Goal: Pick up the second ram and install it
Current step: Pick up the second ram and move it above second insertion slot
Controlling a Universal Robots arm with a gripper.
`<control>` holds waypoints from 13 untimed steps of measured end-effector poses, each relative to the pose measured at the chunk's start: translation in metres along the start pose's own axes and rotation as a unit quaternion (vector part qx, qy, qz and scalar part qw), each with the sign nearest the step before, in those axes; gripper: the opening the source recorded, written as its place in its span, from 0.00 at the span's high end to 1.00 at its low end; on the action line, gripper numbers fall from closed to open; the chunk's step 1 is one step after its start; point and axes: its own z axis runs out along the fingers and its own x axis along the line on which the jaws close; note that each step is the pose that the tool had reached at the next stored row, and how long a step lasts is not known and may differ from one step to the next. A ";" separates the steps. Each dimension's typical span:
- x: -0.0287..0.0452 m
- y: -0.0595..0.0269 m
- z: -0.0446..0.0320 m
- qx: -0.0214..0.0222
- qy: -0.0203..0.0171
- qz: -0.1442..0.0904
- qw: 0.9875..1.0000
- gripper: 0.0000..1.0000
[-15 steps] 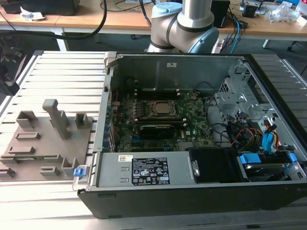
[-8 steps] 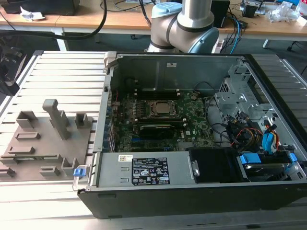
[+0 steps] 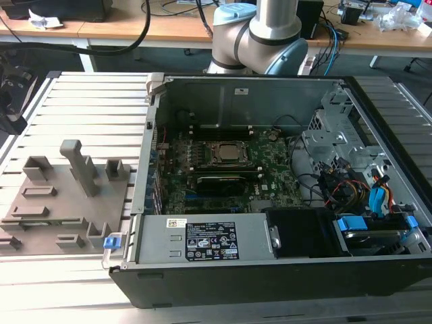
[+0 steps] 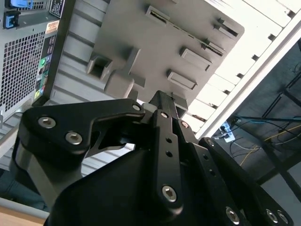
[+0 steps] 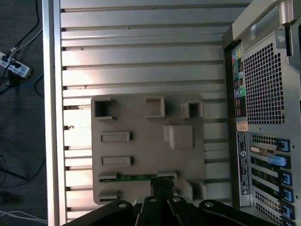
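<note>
The hand (image 5: 162,187) shows in both wrist views as a black linkage whose two fingertips are drawn together with no gap to be seen between them, and nothing is held between them. In the second wrist view the hand (image 4: 162,96) points toward the grey fixture plate (image 4: 131,28) and hangs clear of it, touching nothing.

Just past the fingertips in the first wrist view lies the second ram (image 5: 136,177), a thin green stick standing on its long side along one edge of the fixture plate (image 5: 141,150), between two small grey holders. In that view the fingertips overlap the stick's end; whether they are directly above it I cannot tell.

Further across the plate are two low rectangular slots, a raised square block (image 5: 178,136) and three open-topped box-shaped holders along the far edge.

The plate sits on a table (image 5: 141,47) of pale metal slats. Just beside it stands the computer case (image 5: 263,94), with its perforated rear panel facing the plate.

In the exterior view the plate (image 3: 61,202) lies on the exterior view's left of the open case (image 3: 270,270), whose side is off so that the green motherboard (image 3: 223,169) shows. Behind the case rises the robot arm (image 3: 270,27).
</note>
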 end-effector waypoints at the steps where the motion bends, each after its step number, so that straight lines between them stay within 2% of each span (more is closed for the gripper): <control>1: 0.0000 0.0000 0.0000 0.000 0.000 -0.005 1.000 0.89; 4: 0.0000 0.0000 0.0001 -0.001 0.001 -0.031 1.000 0.89; 6: 0.0000 0.0000 0.0001 -0.001 0.002 -0.056 0.998 0.89; 8: 0.0000 0.0000 0.0000 -0.002 0.003 -0.067 0.998 0.89; 11: 0.0000 0.0000 0.0000 -0.002 0.005 -0.101 0.995 0.89; 13: 0.0000 0.0000 0.0000 -0.003 0.006 -0.128 0.992 0.89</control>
